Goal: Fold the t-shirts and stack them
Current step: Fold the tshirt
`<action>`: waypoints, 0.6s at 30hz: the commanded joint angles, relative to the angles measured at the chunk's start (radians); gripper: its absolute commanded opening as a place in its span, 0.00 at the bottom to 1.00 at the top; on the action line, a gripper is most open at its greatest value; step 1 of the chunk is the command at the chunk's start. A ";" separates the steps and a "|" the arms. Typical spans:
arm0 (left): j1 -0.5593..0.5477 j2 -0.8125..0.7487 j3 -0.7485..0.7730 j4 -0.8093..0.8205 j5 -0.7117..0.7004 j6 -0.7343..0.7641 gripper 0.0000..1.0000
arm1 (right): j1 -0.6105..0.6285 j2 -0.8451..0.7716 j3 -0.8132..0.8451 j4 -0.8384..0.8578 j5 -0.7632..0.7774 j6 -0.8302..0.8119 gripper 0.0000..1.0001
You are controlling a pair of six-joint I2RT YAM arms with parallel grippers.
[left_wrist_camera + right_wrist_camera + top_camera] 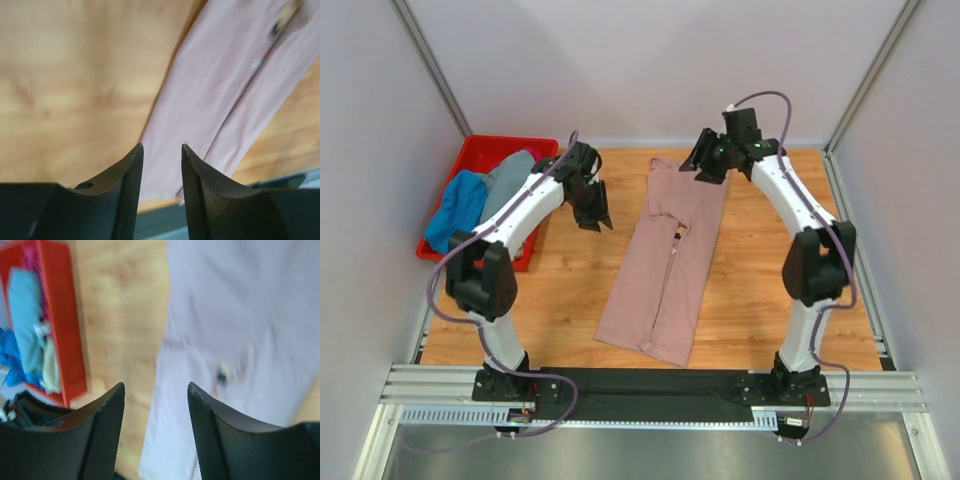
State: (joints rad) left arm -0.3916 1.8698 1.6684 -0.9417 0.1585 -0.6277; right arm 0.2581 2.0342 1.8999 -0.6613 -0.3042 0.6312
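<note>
While the pink t-shirt (pixel 665 265) lies half-folded at centre, other t-shirts (pixel 470 205) fill the upper-left crate (pixel 470 152). Left gripper (pixel 161 149) and right gripper (pixel 156 387) jaws: spread, empty.

Both arms extended; left tool (pixel 592 215) parted, empty; right tool (pixel 705 168) parted, empty.

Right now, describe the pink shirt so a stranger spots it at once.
Look at the wooden table. Along its middle lies the dusty-pink t-shirt, folded into a long strip. The other shirts sit bunched in the red crate at the left.
</note>
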 commanded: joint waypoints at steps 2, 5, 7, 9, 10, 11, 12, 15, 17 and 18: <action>-0.015 -0.170 -0.313 -0.126 0.085 0.088 0.44 | 0.093 -0.259 -0.322 -0.395 0.049 0.005 0.56; -0.033 -0.280 -0.502 -0.131 0.098 0.102 0.45 | 0.182 -0.453 -0.589 -0.381 0.059 0.065 0.58; -0.036 -0.336 -0.574 -0.117 0.119 0.094 0.45 | 0.234 -0.552 -0.697 -0.354 0.065 0.169 0.59; -0.038 -0.372 -0.678 -0.105 0.176 0.083 0.45 | 0.321 -0.685 -0.830 -0.339 0.089 0.299 0.59; -0.038 -0.385 -0.711 -0.094 0.209 0.082 0.45 | 0.392 -0.763 -0.913 -0.316 0.097 0.341 0.59; -0.038 -0.399 -0.775 -0.083 0.223 0.082 0.45 | 0.427 -0.799 -0.949 -0.305 0.106 0.379 0.59; -0.038 -0.428 -0.804 -0.057 0.230 0.082 0.46 | 0.464 -0.830 -0.990 -0.290 0.117 0.422 0.59; -0.049 -0.448 -0.839 -0.039 0.285 0.095 0.47 | 0.593 -0.914 -1.132 -0.190 0.136 0.563 0.59; -0.056 -0.451 -0.843 -0.028 0.308 0.094 0.48 | 0.674 -0.945 -1.180 -0.117 0.154 0.653 0.58; -0.056 -0.442 -0.849 -0.020 0.306 0.091 0.48 | 0.700 -0.948 -1.205 -0.107 0.169 0.676 0.58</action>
State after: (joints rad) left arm -0.4393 1.4483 0.8124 -1.0187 0.3923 -0.5514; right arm 0.8913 1.0958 0.7517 -0.8955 -0.1936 1.1130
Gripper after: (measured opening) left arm 0.474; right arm 0.585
